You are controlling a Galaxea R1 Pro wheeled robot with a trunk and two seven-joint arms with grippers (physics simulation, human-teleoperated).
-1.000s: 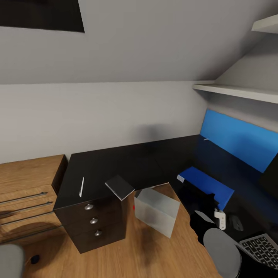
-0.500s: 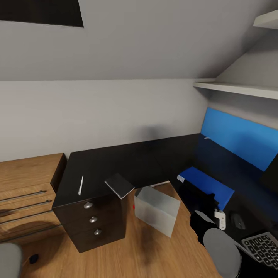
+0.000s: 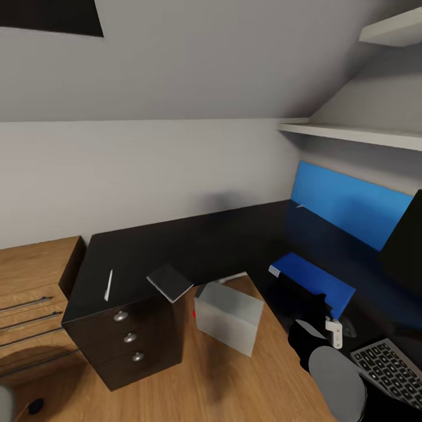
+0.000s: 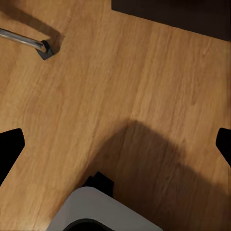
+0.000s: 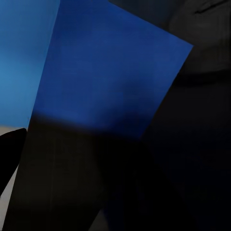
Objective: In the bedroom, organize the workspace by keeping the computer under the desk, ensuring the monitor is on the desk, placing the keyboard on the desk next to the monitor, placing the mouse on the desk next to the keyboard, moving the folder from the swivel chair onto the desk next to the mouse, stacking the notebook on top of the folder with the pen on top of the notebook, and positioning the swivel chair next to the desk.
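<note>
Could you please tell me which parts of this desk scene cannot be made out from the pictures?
- Mouse: head view, a dim shape by the right arm; its form is unclear.
- Keyboard: head view, cut off by the frame's corner.
- Monitor: head view, cut off at the right edge; stand unseen.
- Right pincer: right wrist view, too dark over the folder to tell open or shut.
- Swivel chair: left wrist view, just one chrome leg and caster.

Counter [image 3: 193, 246]: black. Folder [image 3: 313, 278]: bright blue, white edge. Computer [image 3: 227, 316]: light grey. Notebook [image 3: 169, 282]: dark grey. Floor [image 3: 205, 381]: wood grain.
</note>
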